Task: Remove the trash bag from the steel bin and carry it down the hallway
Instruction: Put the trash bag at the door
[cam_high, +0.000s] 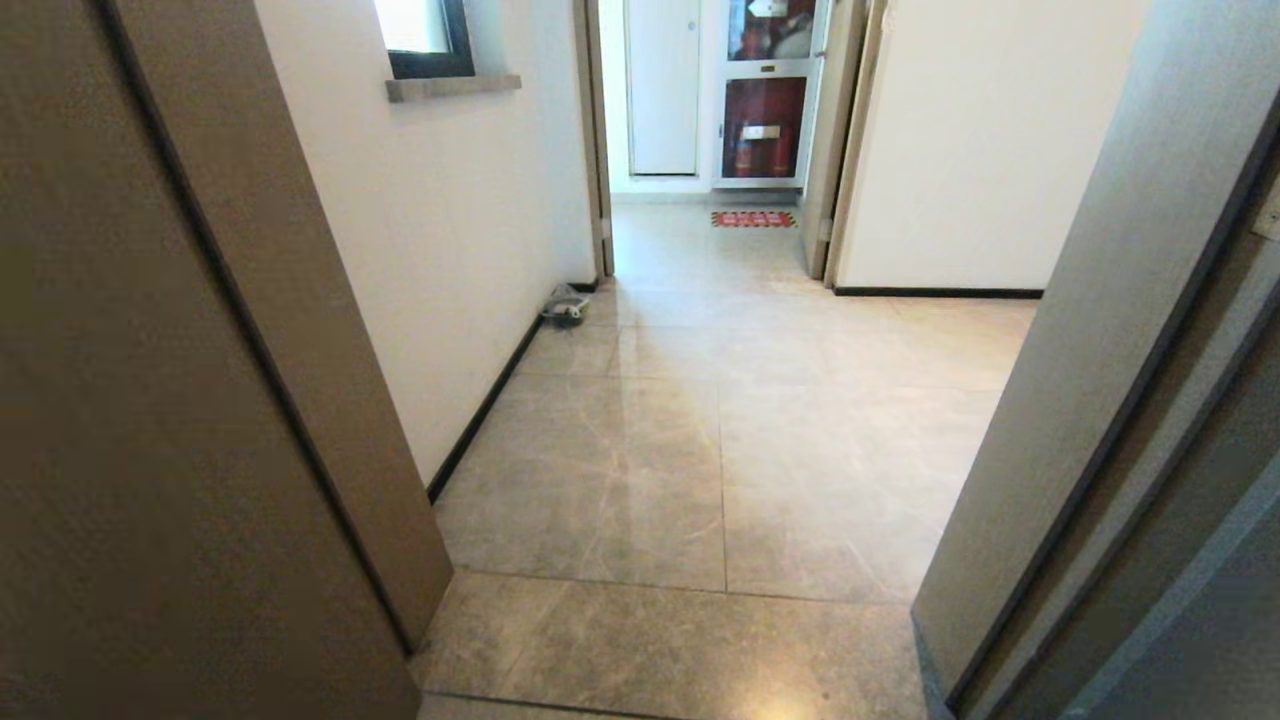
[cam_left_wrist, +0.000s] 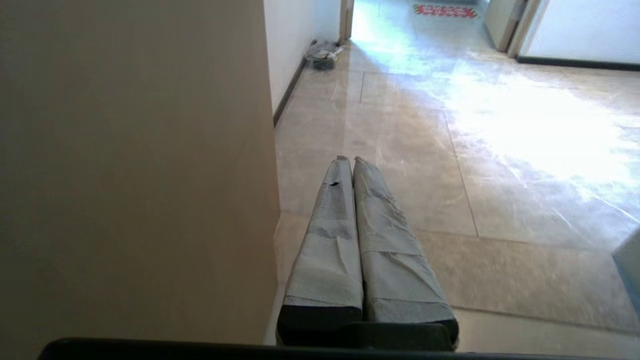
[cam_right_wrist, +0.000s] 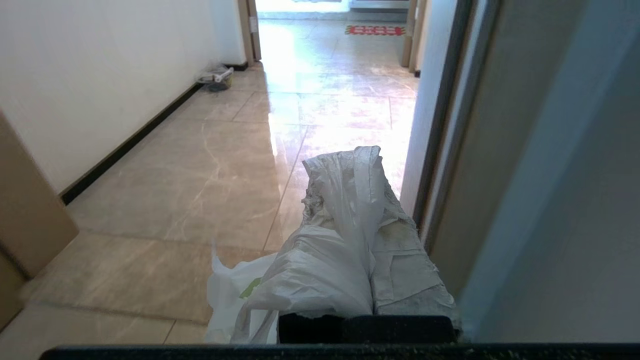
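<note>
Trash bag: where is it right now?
Only in the right wrist view: the trash bag hangs from the shut right gripper, draped over its fingers, above the hallway floor beside a door frame.

Glossy beige marbled floor tiles (cam_high: 700, 450) run between brown door frames near left (cam_high: 200, 400) and right (cam_high: 1120, 400). A white wall (cam_high: 450, 200) with black baseboard (cam_high: 485, 405) and a high window (cam_high: 425, 35) stands left. A red mat (cam_high: 753, 218) lies far ahead; daylight glares on the tiles
</note>
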